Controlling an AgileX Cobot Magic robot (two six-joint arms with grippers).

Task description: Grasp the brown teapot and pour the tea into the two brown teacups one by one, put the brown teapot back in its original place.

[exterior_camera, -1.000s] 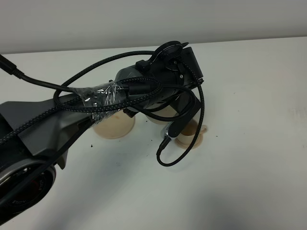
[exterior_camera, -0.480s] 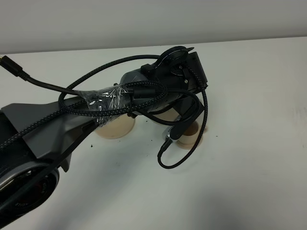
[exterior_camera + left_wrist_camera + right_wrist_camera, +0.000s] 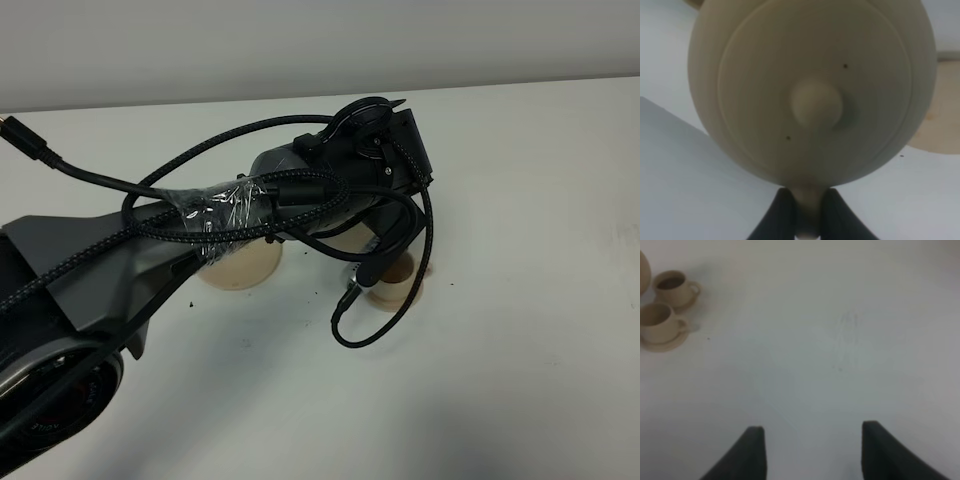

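Observation:
In the left wrist view the brown teapot [image 3: 810, 95] fills the frame, seen from above the lid knob. My left gripper [image 3: 807, 207] is shut on its loop handle and holds it off the table. The wide saucer plate [image 3: 940, 115] lies beside it and also shows in the high view [image 3: 238, 270]. There the left arm hides most of the teapot [image 3: 345, 240] and one teacup [image 3: 393, 290]. The right wrist view shows both teacups [image 3: 672, 286] [image 3: 659, 321] on their saucers, the farther one darker inside. My right gripper [image 3: 812, 455] is open and empty, far from them.
The left arm's black cables [image 3: 385, 300] hang in a loop over the cup area. The white table [image 3: 530, 330] is bare to the right and front. A faint mark [image 3: 847, 322] shows on the table ahead of the right gripper.
The left arm with the teapot has shifted a little to the right over the cups, hiding more of the right cup. It has hardly moved in the last half second.

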